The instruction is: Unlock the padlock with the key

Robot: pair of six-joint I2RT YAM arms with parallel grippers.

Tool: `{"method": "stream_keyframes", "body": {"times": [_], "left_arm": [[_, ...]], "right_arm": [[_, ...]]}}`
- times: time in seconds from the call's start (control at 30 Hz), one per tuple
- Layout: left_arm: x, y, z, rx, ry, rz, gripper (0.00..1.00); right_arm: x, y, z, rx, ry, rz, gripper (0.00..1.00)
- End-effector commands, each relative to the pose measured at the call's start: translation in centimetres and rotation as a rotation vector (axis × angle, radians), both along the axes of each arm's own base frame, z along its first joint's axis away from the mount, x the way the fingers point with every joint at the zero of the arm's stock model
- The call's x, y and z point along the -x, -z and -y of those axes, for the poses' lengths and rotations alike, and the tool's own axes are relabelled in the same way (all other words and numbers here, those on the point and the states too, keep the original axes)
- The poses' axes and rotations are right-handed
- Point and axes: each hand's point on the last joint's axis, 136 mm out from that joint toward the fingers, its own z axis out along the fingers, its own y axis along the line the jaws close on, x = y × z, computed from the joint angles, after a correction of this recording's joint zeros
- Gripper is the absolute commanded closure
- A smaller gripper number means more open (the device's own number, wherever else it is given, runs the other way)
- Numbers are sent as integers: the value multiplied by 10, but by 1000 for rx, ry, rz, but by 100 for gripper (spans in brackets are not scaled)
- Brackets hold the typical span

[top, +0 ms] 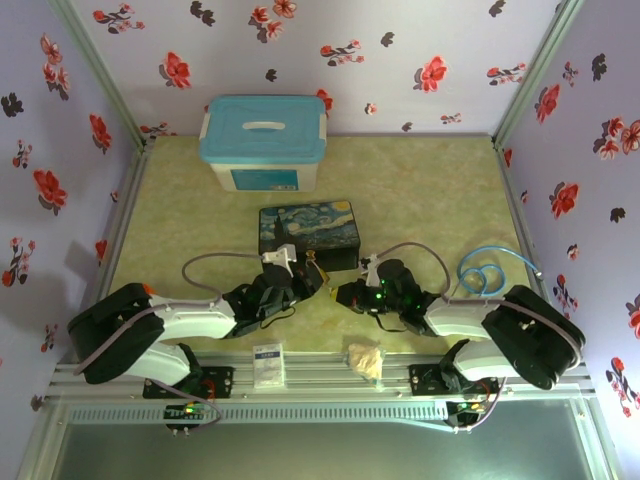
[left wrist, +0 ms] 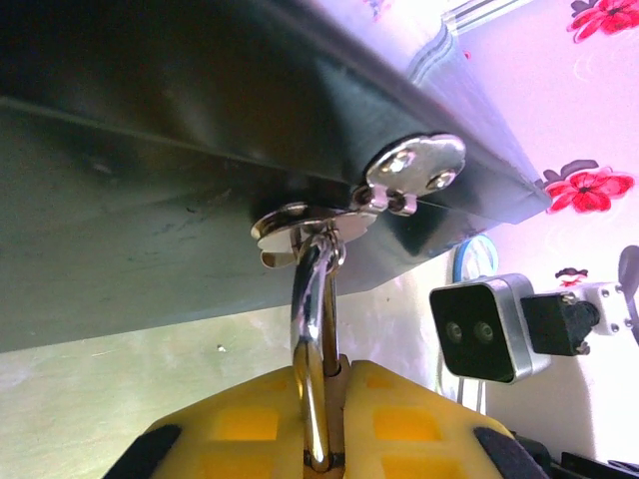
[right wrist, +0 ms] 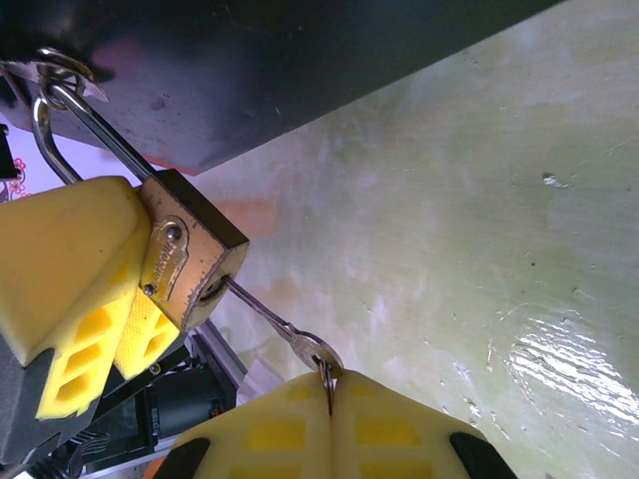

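Right wrist view: the padlock point(right wrist: 190, 261), small, rigid, smooth brass, is clamped in the left hand point(left wrist: 318, 419) and hung from the box clasp point(right wrist: 62, 68) above the tabletop point(right wrist: 479, 200). The key point(right wrist: 285, 331), thin and judged easily bent, is seated in the padlock's base, its bow pinched by the closed right hand point(right wrist: 329, 394).

A pale green desk point(top: 420, 190) is seen. A teal-lidded white bin point(top: 263, 143) is set at upper centre and a dark painted box point(top: 308, 231) mid-frame. A small white packet point(top: 268, 365) and a crumpled beige wrapper point(top: 365, 358) are laid along the lower edge.
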Motion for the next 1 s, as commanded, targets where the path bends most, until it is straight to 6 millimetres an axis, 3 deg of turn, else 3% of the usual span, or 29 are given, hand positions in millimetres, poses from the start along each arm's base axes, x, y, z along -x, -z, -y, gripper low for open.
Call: {"method": "stream_keyframes", "body": {"times": [0.0,0.4,0.7,0.97], "left_arm": [[0,-11,8,63,16,20,100],[1,-3,6,71,8,6,100],[0,-9,12,89,16,16,100],[0,-11,5,89,-1,22,100]], "right_arm": [[-9,-22,-8,-91,2,48,100],[-9,-17,8,-47,5,50,100],[-9,-26,-5,-135,-40,48,100],[-7,-18,0,-119,-23,51,100]]}}
